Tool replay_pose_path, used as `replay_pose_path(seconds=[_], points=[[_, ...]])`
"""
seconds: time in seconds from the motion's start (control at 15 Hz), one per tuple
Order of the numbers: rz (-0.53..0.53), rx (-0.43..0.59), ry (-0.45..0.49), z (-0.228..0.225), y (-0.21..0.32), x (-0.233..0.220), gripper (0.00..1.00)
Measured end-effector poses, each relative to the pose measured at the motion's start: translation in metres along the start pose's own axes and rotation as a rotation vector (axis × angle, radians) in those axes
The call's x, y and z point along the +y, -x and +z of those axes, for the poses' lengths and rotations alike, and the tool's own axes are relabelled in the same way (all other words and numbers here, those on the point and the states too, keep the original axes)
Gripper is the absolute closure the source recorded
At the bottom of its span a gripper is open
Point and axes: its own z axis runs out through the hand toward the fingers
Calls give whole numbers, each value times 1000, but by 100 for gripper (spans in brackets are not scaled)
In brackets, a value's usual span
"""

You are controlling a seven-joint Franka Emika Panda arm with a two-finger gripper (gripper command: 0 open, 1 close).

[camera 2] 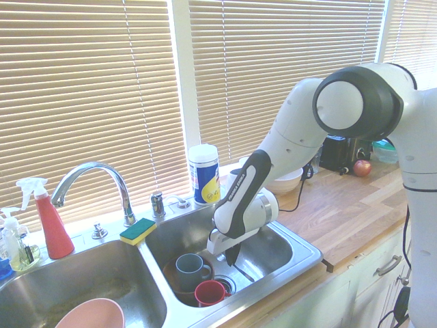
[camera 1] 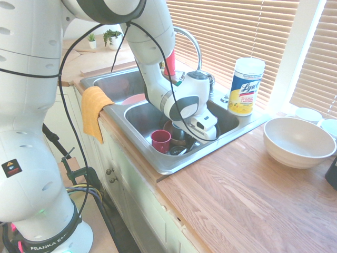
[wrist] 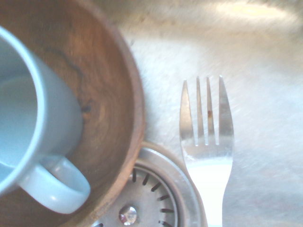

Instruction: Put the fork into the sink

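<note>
- A slim silver fork (wrist: 207, 142) is showing in the wrist view, all metal, with four narrow tines fanning from a bright, glaring neck; a small brown speck is sitting on one tine.
- The fork is hanging inside the right basin of the sink (camera 1: 158, 163), just beside the round slotted drain strainer (wrist: 142, 198); whether it is touching the steel floor cannot be told.
- In the second exterior view, a thin bright sliver (camera 2: 244, 273) is slanting away below the gripper toward five o'clock; it is probably the fork.
- The gripper (camera 2: 231, 258) is pointing straight down into the basin, its dark fingers pressed together, clamping the fork's handle.
- The sink is rectangular brushed stainless steel with two basins, and a curved chrome faucet (camera 2: 95, 181) is arching over the left basin.
- A round dark wooden bowl (wrist: 99, 104) is sitting at nine o'clock from the fork, holding a smooth pale blue mug (wrist: 33, 142) with a looped handle.
- A small red cup (camera 1: 160, 140) is standing near the wooden bowl.
- A large cream bowl (camera 1: 298, 142) is resting on the wood-grain counter (camera 1: 237, 200), close to the sink.
- A yellow cloth (camera 1: 95, 110) is draping over the sink's front edge.
</note>
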Motion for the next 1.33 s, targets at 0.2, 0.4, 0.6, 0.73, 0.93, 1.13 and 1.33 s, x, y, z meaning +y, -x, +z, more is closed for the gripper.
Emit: replay_pose_path(seconds=[0.2, 0.4, 0.6, 0.73, 0.93, 1.13, 1.33], points=[[9, -7, 9, 21, -3, 0, 0], [18, -15, 18, 35, -6, 1, 0], [20, -16, 20, 43, -6, 2, 0], [22, -18, 21, 44, -5, 2, 0], [25, -20, 19, 44, -5, 2, 0], [30, -20, 17, 44, -6, 2, 0], [25, -4, 7, 36, -7, -2, 0]])
